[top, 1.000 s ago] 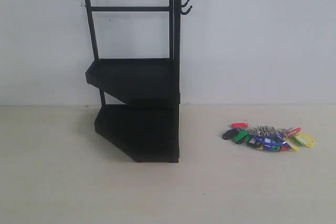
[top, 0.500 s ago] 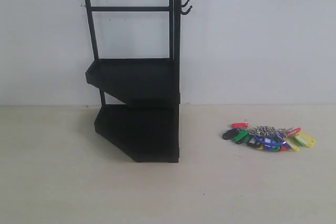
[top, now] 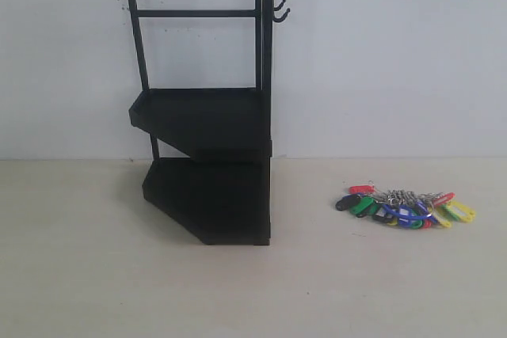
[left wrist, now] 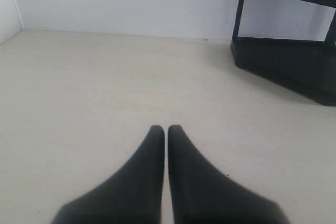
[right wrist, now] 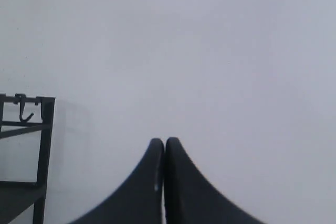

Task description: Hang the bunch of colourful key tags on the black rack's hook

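Opening step, judging by the layout: no grasp made, nothing on a hook.

Exterior view: colourful key tag bunch [top: 405,206] lying flat on the table [top: 79,275], well apart from the black rack [top: 207,116], to its right. Tags fanned out in red, green, blue, yellow and black, with a tangle of small silver rings along the far edge. Large ring not clear enough to pick out.

Rack upright against the white wall [top: 396,61]. Two small hooks [top: 280,11] at the top of its right upright, one above the other, both bare and pointing toward the bunch's side.

No arm or gripper visible from outside.

Left wrist view: left gripper [left wrist: 166,128] clenched, tips pressed together, gripping nothing, above bare table with the rack's lower tier off to one side.

Right wrist view: right gripper [right wrist: 164,141] likewise clenched and empty, facing the wall, with the rack's top corner and one hook at the picture's edge. Bunch out of sight in both wrist views.

Next move, as a judgement:
- Probably for the right arm, as the nearer one to the bunch.
- Tilt down toward the table, part the jaws, descend over the bunch.
- Aim for a ring or the metal tangle rather than a loose tag, leaving an open loop to slip over a hook.
- Expect swinging tags once lifted, and a small target at the hook tip.
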You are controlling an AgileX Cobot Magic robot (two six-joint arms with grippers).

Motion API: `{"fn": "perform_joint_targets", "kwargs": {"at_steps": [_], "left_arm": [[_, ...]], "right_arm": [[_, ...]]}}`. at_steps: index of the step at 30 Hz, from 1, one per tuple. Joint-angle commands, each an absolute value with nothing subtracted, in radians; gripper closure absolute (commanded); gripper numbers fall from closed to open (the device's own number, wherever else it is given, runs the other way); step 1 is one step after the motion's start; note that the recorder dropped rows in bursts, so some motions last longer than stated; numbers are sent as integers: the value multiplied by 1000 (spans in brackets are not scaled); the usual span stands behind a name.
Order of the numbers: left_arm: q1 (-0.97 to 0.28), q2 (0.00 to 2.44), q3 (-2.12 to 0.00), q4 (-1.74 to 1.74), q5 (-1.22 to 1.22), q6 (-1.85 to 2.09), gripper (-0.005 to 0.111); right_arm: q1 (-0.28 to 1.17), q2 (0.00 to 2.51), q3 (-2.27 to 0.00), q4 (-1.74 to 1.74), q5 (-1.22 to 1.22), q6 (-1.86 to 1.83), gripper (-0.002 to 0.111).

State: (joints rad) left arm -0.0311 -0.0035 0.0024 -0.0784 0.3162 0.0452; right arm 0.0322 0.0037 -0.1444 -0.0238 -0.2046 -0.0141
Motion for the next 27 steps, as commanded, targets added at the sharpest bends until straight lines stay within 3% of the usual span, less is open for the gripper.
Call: {"fn": "perform_joint_targets", "kwargs": {"at_steps": [1,7,27], "left_arm": [[-28,0,0,-80,308,45,102],[-28,0,0,-80,308,45,102],[-28,0,0,-80,308,45,102]], "right_arm": [[29,75,-365,-28,75,-40,108],[29,267,-608,-28,442,-38,108],[29,372,-654,24,316,-24,108]]}}
